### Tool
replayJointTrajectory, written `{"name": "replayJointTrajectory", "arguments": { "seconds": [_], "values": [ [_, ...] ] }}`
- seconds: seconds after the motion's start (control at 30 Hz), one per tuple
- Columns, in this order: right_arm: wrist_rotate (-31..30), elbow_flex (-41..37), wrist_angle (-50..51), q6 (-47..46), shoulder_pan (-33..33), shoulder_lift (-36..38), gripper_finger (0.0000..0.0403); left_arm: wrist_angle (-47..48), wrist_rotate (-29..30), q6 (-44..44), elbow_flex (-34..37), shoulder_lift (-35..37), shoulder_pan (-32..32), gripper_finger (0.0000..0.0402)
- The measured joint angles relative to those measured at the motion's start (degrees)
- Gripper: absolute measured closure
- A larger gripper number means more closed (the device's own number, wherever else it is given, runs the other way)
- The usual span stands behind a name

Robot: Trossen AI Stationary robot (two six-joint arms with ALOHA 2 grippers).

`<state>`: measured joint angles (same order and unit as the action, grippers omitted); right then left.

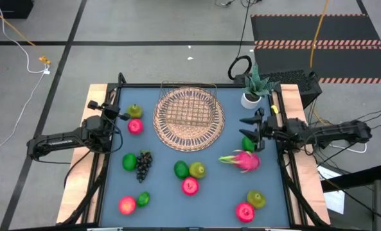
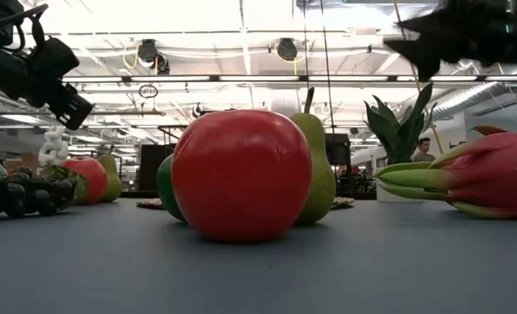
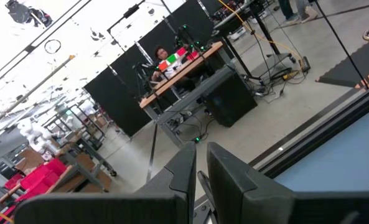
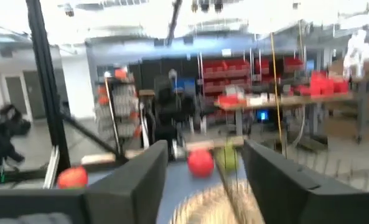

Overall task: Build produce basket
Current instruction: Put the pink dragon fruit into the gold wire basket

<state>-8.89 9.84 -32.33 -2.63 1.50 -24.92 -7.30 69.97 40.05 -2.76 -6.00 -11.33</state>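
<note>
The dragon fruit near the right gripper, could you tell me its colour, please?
Pink with green-tipped scales; the dragon fruit shows best in the low view.

A red apple (image 2: pixel 241 174) fills the frame's centre, a green pear (image 2: pixel 317 166) just behind it. A dragon fruit (image 2: pixel 467 174) lies at right, dark grapes (image 2: pixel 14 192) at left.

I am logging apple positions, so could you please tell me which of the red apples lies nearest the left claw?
The red apple beside the basket's left rim, directly below a green pear. The other three lie farther toward the table's front.
</note>
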Motion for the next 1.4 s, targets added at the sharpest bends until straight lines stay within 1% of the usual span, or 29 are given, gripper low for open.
{"name": "replayJointTrajectory", "arguments": {
  "seconds": [0.13, 0.27, 0.43, 0.5, 0.6, 0.7, 0.87, 1.0, 1.23, 1.4],
  "values": [
    [-0.34, 5.26, 3.64, 4.7, -0.29, -4.39, 0.0153, 0.01, 0.02, 0.0, 0.0, 0.0, 0.0, 0.0357],
    [-0.3, 7.35, 5.36, 4.12, -1.25, -8.82, 0.0145, 0.0, 0.0, 0.0, 0.0, 0.0, 0.0, 0.0357],
    [0.09, 7.35, 8.56, -2.75, -1.26, -13.99, 0.0154, 0.01, 0.02, 0.0, 0.0, 0.0, 0.0, 0.0357],
    [1.57, 7.28, 9.52, -6.24, -0.48, -15.56, 0.0157, 0.01, 0.0, 0.0, -0.02, 0.0, 0.0, 0.0357],
    [4.53, 7.3, 7.44, -10.09, 1.3, -16.87, 0.0158, 0.01, 0.0, 0.0, 0.0, 0.0, 0.0, 0.0357],
    [4.6, 7.33, 5.79, -11.37, 4.39, -18.0, 0.0156, 0.0, 0.0, 0.0, 0.0, 0.0, -0.02, 0.0357],
    [4.21, 7.35, 1.7, -9.27, 9.61, -20.0, 0.0154, 0.01, 0.0, 0.0, -0.01, 0.0, 0.0, 0.0357],
    [-0.15, 7.38, -0.17, -5.3, 11.8, -21.93, 0.0154, -0.14, 0.0, 0.0, 0.0, 0.0, 0.0, 0.0357],
    [-4.62, 7.4, -3.08, -0.39, 10.93, -24.69, 0.0154, -0.18, 0.0, 0.0, 0.0, 0.0, 0.0, 0.0357],
    [-4.8, 7.4, -2.61, 2.17, 10.12, -24.73, 0.0154, -0.19, 0.0, 0.0, -0.01, 0.0, 0.0, 0.0357]
  ]
}}
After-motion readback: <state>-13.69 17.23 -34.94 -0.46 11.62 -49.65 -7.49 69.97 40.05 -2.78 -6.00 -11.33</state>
